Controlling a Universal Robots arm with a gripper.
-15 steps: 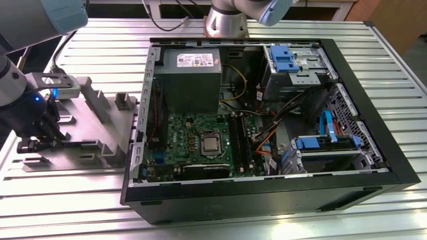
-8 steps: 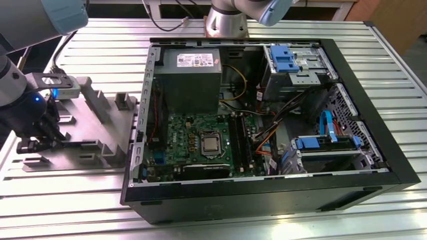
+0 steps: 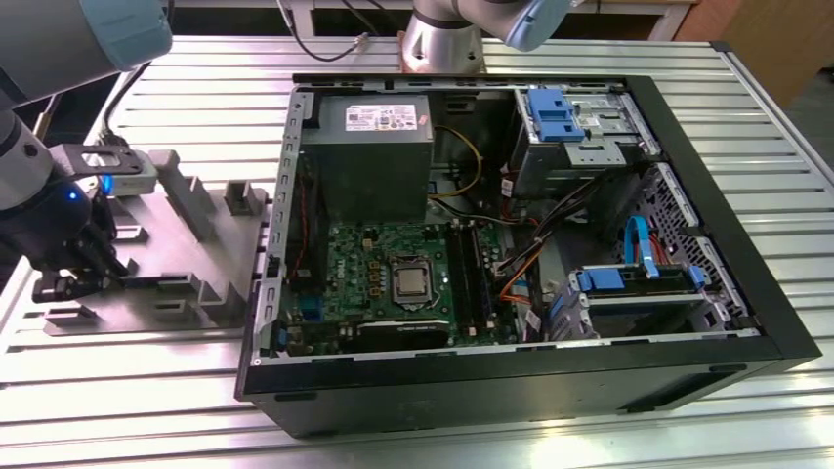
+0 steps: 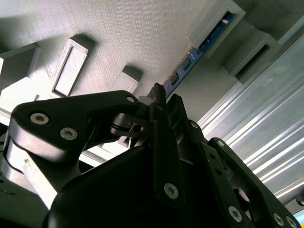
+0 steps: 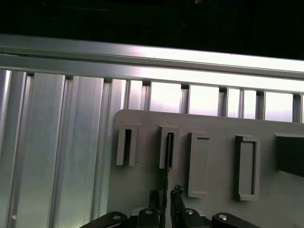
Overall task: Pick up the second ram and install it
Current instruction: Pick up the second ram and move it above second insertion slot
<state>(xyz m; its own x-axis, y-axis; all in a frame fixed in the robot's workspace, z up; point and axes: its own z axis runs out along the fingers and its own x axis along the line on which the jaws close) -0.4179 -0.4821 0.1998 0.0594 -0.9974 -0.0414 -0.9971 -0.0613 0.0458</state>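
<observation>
Grey holder tray [image 3: 195, 230] lies at the exterior view's left, beside the open computer case [image 3: 678, 147]. The gripper [image 3: 65, 283] is low over the tray's far side from the case. In the second wrist view, the jaws are open around the second ram [image 4: 190, 59], which stands edge-up in its slot. In the first wrist view, the strip runs edge-on from the slot block [image 5: 174, 142] into the jaws. Risk: a skewed lift could bind the board in the slot and flex it.

Second ram [image 4: 187, 61]: in the second wrist view its far end is sunk in a grey holder block [image 4: 209, 21] and its near end is covered by the gripper [image 4: 165, 97]. In the first wrist view it lies edge-on as a thin dark line, chips indiscernible. Arm [image 3: 33, 210]: cut off by the exterior view's left edge.
</observation>
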